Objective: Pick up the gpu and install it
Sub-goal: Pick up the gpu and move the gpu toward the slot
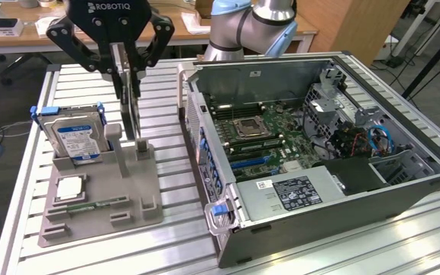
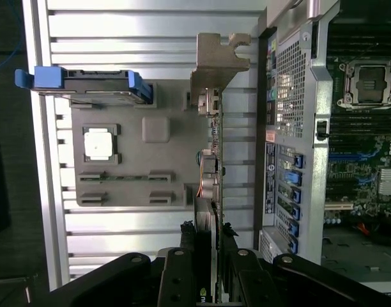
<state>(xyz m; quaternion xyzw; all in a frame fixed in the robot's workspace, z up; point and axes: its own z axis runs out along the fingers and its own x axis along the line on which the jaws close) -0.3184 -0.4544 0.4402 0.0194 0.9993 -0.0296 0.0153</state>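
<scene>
Aluminium slats form the table (image 1: 357, 252), the biggest thing in sight, and everything else stands on it. On the exterior view's right sits a dark computer case (image 1: 334, 212), lying with its side panel off, so the green circuit board (image 1: 258, 132) inside faces up. On the exterior view's left, just beside the case, lies a grey plastic holder (image 1: 140, 195) with slots and posts for loose parts. The robot arm (image 1: 251, 23), silver with pale blue joints, rises behind the case.

At the holder's far corner a silver hard drive (image 1: 75, 137) with a blue label stands upright in a blue frame. Between that drive and the case is the gpu (image 1: 132, 117), a thin dark card seen edge-on and hanging upright over the holder. Its lower end hangs in the air, well clear of the holder. In the wrist view its metal end bracket (image 2: 218, 64) points away from the camera, close beside the case's outer wall.

The black gripper (image 1: 130, 86) comes down from above, its jaws drawn in narrow and clamped on the gpu's upper part, one finger on each flat face.

Nearer the holder's front lie a square silver processor chip (image 1: 69, 188) and, beside it, a slim green memory stick (image 1: 90, 206).
</scene>
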